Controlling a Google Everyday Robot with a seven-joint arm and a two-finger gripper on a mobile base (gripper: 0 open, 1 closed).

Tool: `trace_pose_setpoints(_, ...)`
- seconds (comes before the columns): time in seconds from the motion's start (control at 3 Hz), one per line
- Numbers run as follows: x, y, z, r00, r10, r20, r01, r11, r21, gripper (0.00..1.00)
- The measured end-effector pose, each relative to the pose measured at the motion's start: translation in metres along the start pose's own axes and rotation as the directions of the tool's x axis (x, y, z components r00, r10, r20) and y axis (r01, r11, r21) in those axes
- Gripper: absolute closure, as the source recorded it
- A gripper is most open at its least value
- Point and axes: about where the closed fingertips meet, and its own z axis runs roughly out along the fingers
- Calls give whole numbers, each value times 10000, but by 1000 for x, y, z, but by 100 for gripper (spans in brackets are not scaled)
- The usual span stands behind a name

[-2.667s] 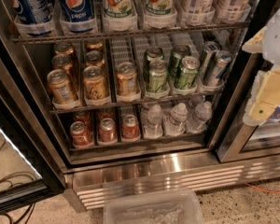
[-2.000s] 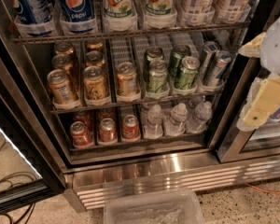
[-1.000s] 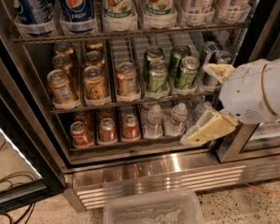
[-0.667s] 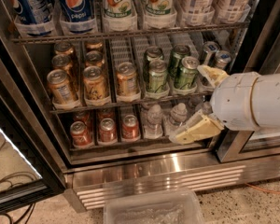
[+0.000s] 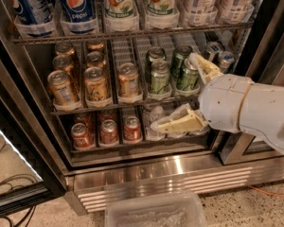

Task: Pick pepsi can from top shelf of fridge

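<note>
Two blue pepsi cans [image 5: 77,4] stand at the top left on the top shelf [image 5: 132,33], a dark wire rack, next to white-and-green 7UP cans [image 5: 118,4]. Their tops are cut off by the frame edge. My gripper [image 5: 180,91] reaches in from the right, low in front of the middle and bottom shelves of the fridge [image 5: 146,174]. Its cream fingers [image 5: 177,124] stand wide apart and hold nothing. It is well below and to the right of the pepsi cans.
Orange-gold cans [image 5: 95,83] and green cans [image 5: 159,76] fill the middle shelf. Red cans [image 5: 108,130] and clear bottles sit on the bottom shelf. A clear plastic bin [image 5: 154,214] lies on the floor in front. The black door frame [image 5: 19,141] stands at the left.
My arm has swung in from the right edge and moved left, down in front of the lower shelves. The cans have not moved.
</note>
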Motion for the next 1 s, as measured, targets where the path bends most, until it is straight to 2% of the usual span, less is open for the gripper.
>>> trace_pose_setpoints(0.33, -33, -6, 2, 9955, -535, 784, 507, 9980, 380, 0)
trace_pose_setpoints(0.67, -77, -13, -6, 9894, -1061, 987, 989, 9922, 756, 0)
trace_pose_setpoints(1.0, -77, -13, -6, 9894, -1059, 990, 987, 9922, 757, 0)
